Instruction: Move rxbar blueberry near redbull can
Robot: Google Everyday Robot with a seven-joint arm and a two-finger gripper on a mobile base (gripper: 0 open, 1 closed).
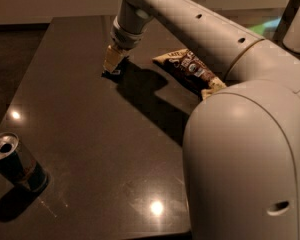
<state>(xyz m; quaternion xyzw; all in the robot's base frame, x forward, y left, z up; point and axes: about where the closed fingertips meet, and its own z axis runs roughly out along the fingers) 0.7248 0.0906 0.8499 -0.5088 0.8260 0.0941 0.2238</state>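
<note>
Your inventory, item by item:

- Table (90,134): dark, glossy top with light spots reflected in it.
- Arm (205,31): cream-coloured, reaching from your near right across to the far side of the table.
- Gripper (111,67): pointed downward at the far side of the table, its tip right at the bar. It is shut at the bar.
- Bar (112,74): only a small dark piece shows under the gripper, down at the tabletop.
- Can (15,163): upright at the near left corner, tab opening on top, well apart from the bar.
- Chip bag (190,69): lying flat, right of the gripper, partly behind the arm.
</note>
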